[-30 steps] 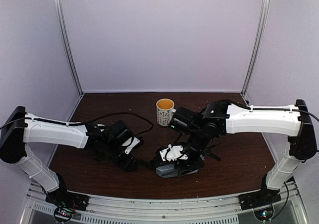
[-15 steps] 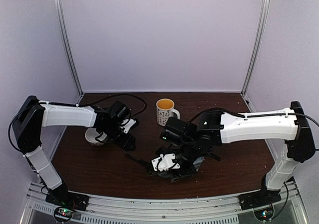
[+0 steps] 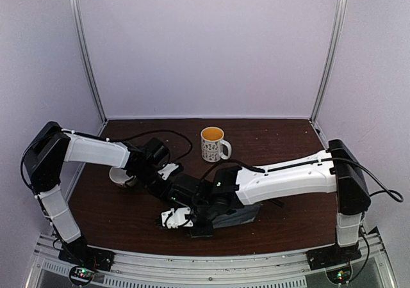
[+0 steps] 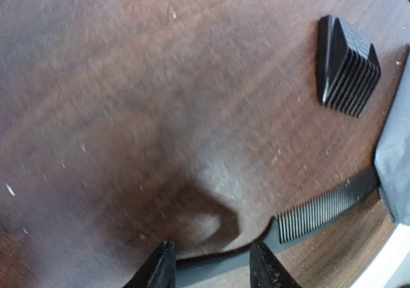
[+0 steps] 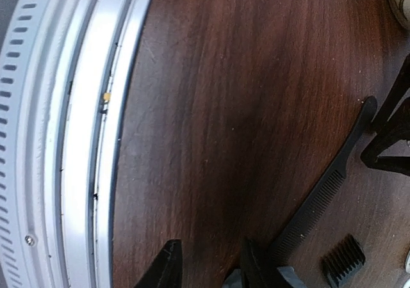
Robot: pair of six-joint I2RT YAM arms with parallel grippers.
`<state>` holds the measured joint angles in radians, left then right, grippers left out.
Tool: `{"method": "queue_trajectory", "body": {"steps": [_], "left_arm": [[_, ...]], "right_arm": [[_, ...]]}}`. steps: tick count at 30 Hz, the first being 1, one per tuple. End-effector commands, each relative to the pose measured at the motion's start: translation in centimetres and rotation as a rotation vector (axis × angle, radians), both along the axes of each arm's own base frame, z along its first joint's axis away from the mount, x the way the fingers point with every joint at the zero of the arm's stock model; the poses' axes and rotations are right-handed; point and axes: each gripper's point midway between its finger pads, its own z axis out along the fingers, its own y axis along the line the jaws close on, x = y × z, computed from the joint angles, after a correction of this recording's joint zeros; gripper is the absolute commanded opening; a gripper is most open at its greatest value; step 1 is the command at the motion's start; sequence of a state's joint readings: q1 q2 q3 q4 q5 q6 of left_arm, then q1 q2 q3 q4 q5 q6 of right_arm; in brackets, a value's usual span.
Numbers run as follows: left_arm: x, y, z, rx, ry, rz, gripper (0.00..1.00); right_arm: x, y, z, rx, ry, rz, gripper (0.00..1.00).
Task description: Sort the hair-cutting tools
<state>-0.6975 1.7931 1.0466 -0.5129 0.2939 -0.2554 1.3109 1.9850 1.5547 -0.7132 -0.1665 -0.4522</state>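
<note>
Top external, left to right.
- Left arm (image 3: 96,153): white, reaching from 9 o'clock toward the middle of the bench (image 3: 288,141).
- White bowl (image 3: 118,176): at 9 o'clock on the bench, partly hidden behind that arm.
- Patterned mug (image 3: 213,144): upright at 12 o'clock, handle toward 3 o'clock, apart from both arms.
- Grey pouch (image 3: 237,214): at 6 o'clock, partly under the right arm (image 3: 288,176).
- Right arm: stretches from 3 o'clock to just left of centre, its wrist just beside the left arm's wrist.

Left wrist.
- Left jaws: released. The fingertips (image 4: 160,269) stand apart at 6 o'clock, low over the bench.
- Black comb (image 4: 327,206): flat on the bench at 5 o'clock, toothed end toward 3 o'clock. Its handle runs across the gap between the tips; whether they touch it cannot be told.
- Black ribbed block (image 4: 346,67): on the bench at 2 o'clock, apart from the comb.
- Pouch: one corner shows at 4 o'clock, just beside the comb's toothed end.

Right wrist.
- Aluminium rail (image 5: 83,141): at 9 o'clock, along the bench's edge.
- Right jaws: released. The fingertips (image 5: 168,262) stand apart at 6 o'clock with bare wood between them and nothing gripped.
- Comb: lies diagonally from 2 o'clock to 5 o'clock.
- Block: at 5 o'clock, near the comb's toothed end.
</note>
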Motion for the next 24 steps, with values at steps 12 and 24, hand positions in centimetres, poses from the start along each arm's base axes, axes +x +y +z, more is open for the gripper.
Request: {"method": "queue_trajectory", "body": {"steps": [12,24], "left_arm": [[-7.4,2.4,-1.5,-0.002,0.119,0.049,0.39],[-10.5,3.8,-2.0,0.011,0.138,0.087,0.35]], "right_arm": [[4.7,0.4,-3.1,-0.036,-0.22,-0.103,0.39],[6.0,0.7,-5.2,-0.061,-0.212,-0.075,0.38]]}}
